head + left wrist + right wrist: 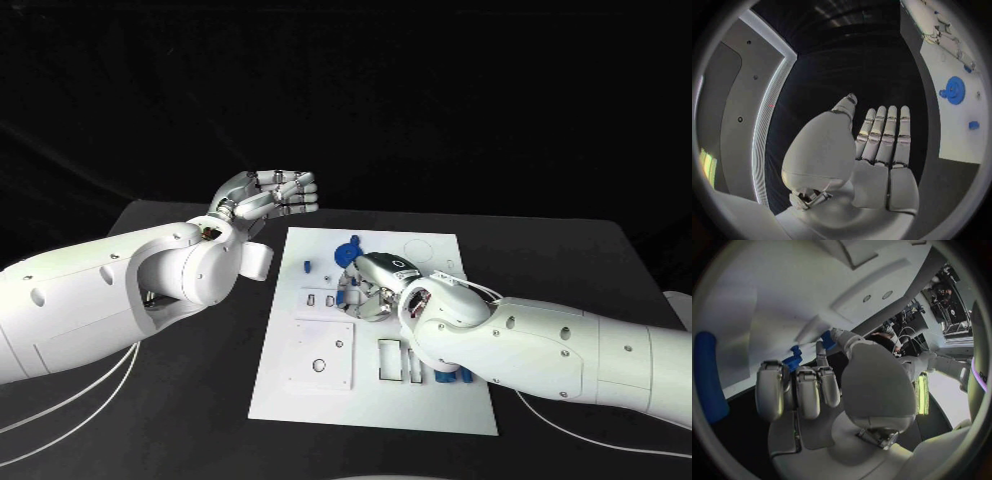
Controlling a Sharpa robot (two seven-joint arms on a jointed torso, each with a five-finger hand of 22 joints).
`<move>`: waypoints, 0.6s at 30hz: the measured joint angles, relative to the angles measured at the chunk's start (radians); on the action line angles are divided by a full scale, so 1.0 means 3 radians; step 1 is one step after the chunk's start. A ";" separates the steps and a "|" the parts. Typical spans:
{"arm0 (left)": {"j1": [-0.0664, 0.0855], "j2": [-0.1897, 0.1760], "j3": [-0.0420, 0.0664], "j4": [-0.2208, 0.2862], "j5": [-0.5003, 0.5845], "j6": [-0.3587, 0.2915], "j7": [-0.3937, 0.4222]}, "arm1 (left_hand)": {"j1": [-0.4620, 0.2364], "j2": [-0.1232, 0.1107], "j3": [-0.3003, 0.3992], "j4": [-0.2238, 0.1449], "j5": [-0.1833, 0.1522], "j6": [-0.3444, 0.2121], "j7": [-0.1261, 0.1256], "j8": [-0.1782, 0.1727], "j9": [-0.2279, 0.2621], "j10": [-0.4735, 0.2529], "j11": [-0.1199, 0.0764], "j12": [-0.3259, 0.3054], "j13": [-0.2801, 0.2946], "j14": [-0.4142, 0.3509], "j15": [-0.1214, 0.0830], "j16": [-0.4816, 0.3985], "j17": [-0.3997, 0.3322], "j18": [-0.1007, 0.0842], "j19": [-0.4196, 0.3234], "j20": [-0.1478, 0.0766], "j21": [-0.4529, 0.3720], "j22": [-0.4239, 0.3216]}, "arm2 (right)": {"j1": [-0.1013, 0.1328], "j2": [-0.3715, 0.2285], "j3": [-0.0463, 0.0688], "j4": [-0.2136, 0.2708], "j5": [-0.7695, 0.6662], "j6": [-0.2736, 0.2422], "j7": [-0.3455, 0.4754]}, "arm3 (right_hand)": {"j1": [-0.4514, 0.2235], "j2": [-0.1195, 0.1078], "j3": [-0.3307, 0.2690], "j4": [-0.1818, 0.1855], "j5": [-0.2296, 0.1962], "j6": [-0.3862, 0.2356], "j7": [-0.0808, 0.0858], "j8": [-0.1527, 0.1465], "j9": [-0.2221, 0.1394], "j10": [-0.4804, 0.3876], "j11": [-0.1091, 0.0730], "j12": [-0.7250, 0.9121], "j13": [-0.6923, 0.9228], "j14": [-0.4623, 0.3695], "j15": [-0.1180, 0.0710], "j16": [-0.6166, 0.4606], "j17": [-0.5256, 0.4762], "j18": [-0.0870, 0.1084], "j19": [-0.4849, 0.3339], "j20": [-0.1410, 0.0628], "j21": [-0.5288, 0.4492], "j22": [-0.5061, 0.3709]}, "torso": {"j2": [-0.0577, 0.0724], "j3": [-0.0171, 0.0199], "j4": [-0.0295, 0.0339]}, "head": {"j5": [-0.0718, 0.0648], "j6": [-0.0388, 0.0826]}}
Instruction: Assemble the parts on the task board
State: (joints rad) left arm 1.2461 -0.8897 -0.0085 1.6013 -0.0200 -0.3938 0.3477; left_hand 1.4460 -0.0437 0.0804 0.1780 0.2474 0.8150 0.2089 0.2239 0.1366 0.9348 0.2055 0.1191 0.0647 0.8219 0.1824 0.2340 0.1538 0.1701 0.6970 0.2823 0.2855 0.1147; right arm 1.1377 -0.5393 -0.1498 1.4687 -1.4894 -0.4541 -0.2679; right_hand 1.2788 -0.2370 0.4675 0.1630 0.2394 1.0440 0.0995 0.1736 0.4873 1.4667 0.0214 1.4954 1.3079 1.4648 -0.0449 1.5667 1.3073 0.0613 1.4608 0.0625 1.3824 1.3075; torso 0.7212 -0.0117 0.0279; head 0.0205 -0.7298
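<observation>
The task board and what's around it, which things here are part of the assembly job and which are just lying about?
Part of the job:
- task board
- blue gear on the board's far end
- small blue part beside the gear
- blue parts by the right forearm
- right hand, over the board
- left hand, raised off the board

Just lying about:
- white cables on the black table

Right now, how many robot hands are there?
2. The left hand is raised near the far left corner of the board; the right hand is low over its middle.
</observation>
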 measured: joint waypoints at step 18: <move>0.0000 0.0001 0.0000 -0.0006 0.0000 0.0004 -0.0005 | 0.0000 0.0000 0.0000 0.0000 0.0000 0.0000 0.0000 0.0000 0.0000 0.0000 0.0000 0.0000 0.0000 0.0000 0.0000 -0.0010 -0.0003 0.0000 0.0000 0.0000 -0.0014 -0.0004 | -0.0008 -0.0009 -0.0007 0.0002 -0.0001 -0.0004 0.0007 | -0.0079 0.0010 -0.0717 0.0202 -0.0368 -0.0413 0.0120 -0.0210 -0.0123 -0.0026 0.0097 -0.0182 -0.0001 0.0007 0.0080 0.0000 0.0003 0.0000 -0.0048 0.0087 -0.0088 -0.0001 | 0.0001 0.0001 0.0000 | 0.0000 0.0008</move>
State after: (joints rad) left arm 1.2461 -0.8895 -0.0085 1.5996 -0.0200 -0.3927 0.3462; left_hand 1.4460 -0.0437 0.0803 0.1779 0.2475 0.8150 0.2089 0.2239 0.1367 0.9348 0.2055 0.1191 0.0647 0.8219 0.1824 0.2309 0.1529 0.1700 0.6970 0.2823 0.2813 0.1136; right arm 1.1354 -0.5421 -0.1517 1.4694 -1.4897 -0.4554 -0.2658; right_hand 1.2550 -0.2339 0.2523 0.2235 0.1291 0.9201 0.1355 0.1105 0.4504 1.4590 0.0505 1.4409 1.3077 1.4669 -0.0210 1.5667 1.3081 0.0613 1.4464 0.0885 1.3559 1.3074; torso 0.7215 -0.0113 0.0280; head 0.0205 -0.7275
